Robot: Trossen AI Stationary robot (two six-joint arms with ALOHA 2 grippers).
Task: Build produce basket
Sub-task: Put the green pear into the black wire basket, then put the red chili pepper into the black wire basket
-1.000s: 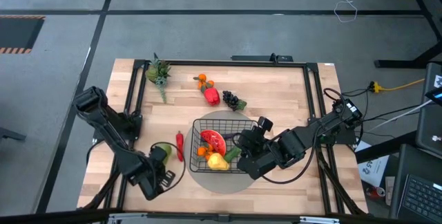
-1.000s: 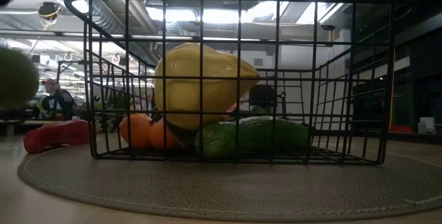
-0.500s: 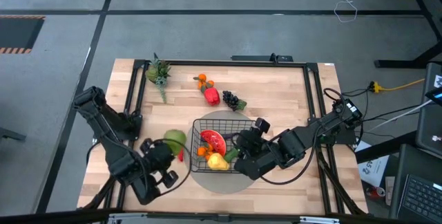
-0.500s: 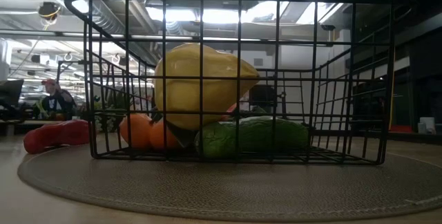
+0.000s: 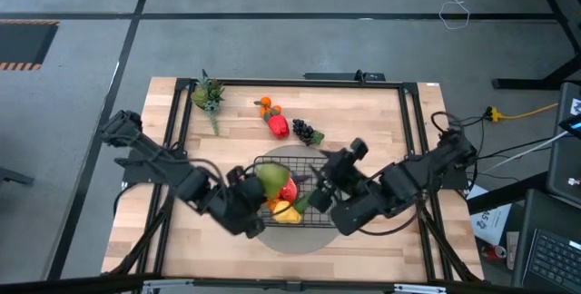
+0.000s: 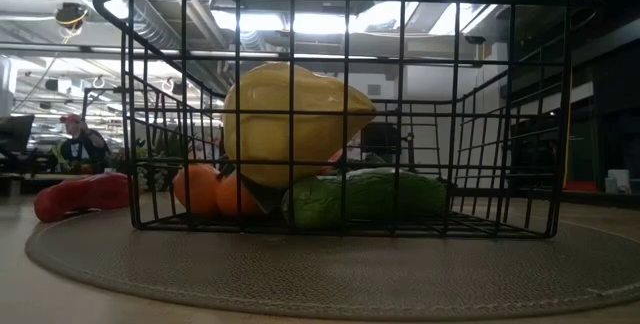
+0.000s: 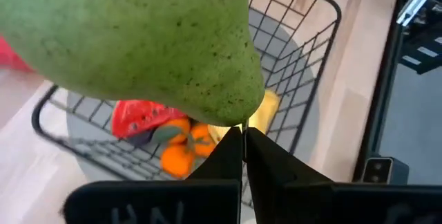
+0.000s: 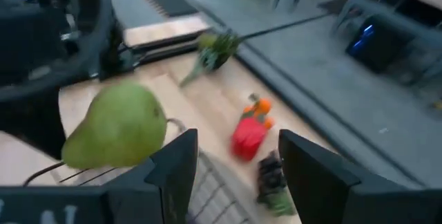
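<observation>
Reaching over basket (image 5: 313,162), left fingers (image 7: 242,156) pinch pear (image 5: 271,179); right fingers (image 8: 181,171) spread, empty.

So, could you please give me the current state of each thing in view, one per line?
green pear: held above the basket
left end effector: shut on the green pear
right end effector: open, empty, over the basket's right side
basket: on the grey mat, partly filled
red pepper: on the table, outside the basket
grapes: on the table, outside the basket
</observation>
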